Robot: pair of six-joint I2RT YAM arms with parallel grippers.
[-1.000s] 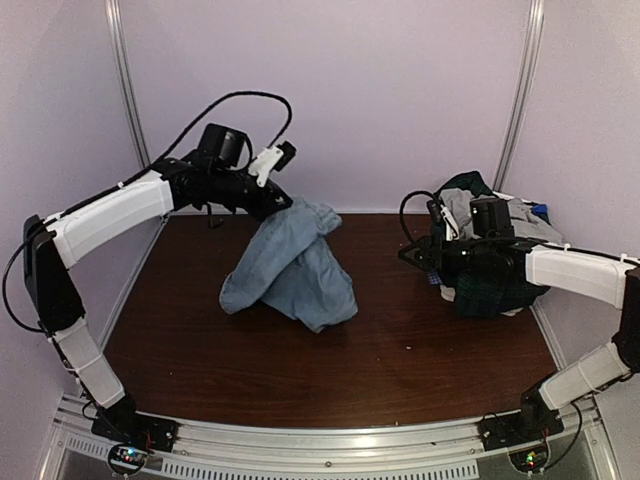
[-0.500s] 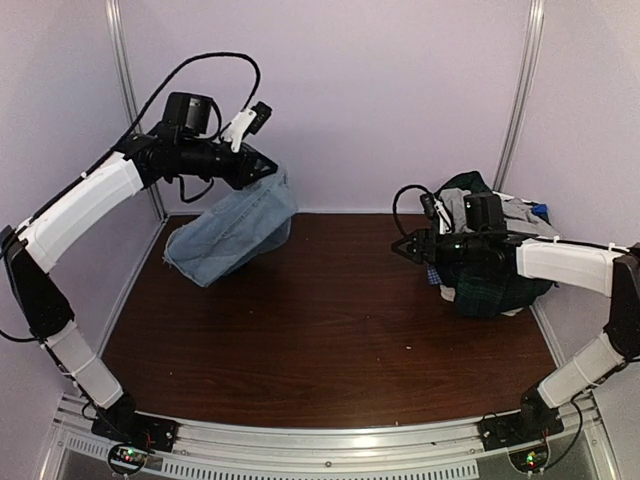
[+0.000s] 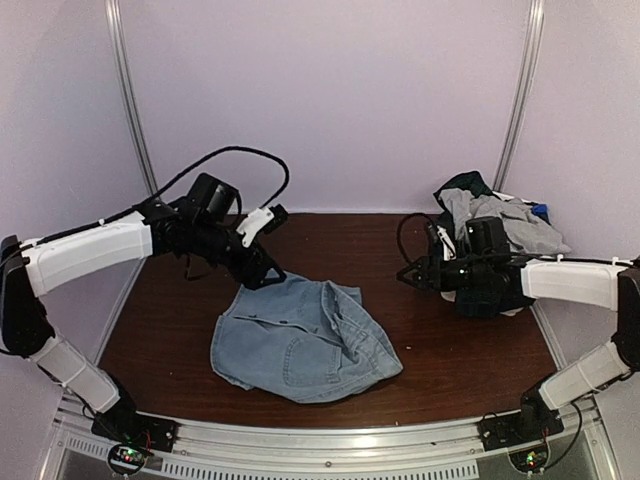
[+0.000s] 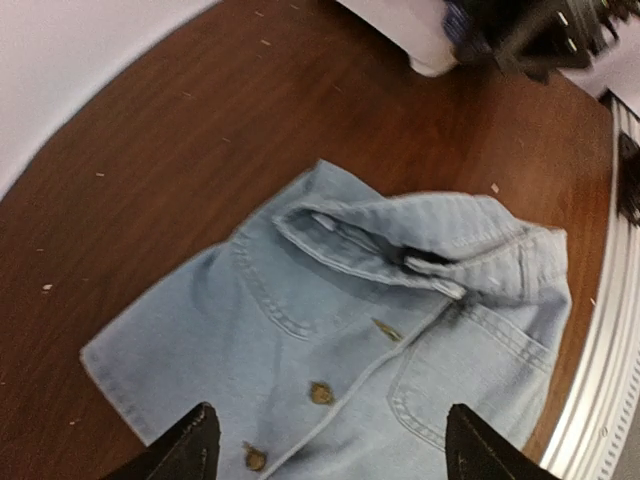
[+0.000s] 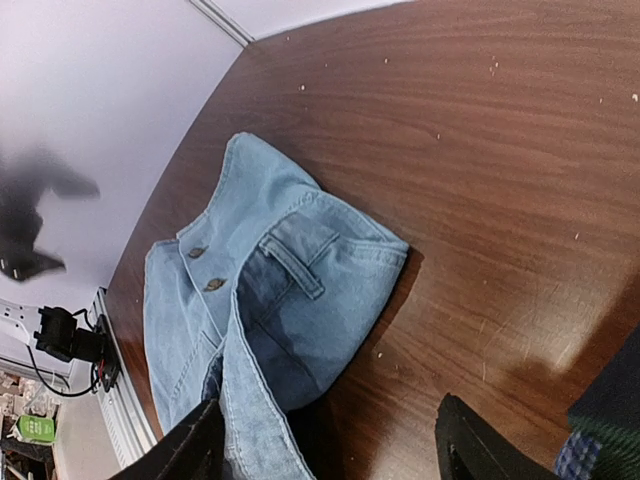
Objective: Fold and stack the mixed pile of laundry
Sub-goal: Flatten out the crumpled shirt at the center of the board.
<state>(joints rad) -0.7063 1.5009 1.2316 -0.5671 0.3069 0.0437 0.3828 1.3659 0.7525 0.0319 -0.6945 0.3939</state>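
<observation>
Mixed laundry pile (image 3: 500,220) is sitting at the far right of the table (image 3: 460,350) — soft, light, floppy, pieces tangling; pinching one loose top edge looks best. Denim garment (image 3: 305,340) is lying spread near centre-left, limp but heavier; waistband probably the firm hold. Left gripper (image 3: 263,277) is hovering at its far-left edge, spread wide, holding nothing — contact hard to tell. Right gripper (image 3: 412,274) is gaping too, empty, just left of the pile.
</observation>
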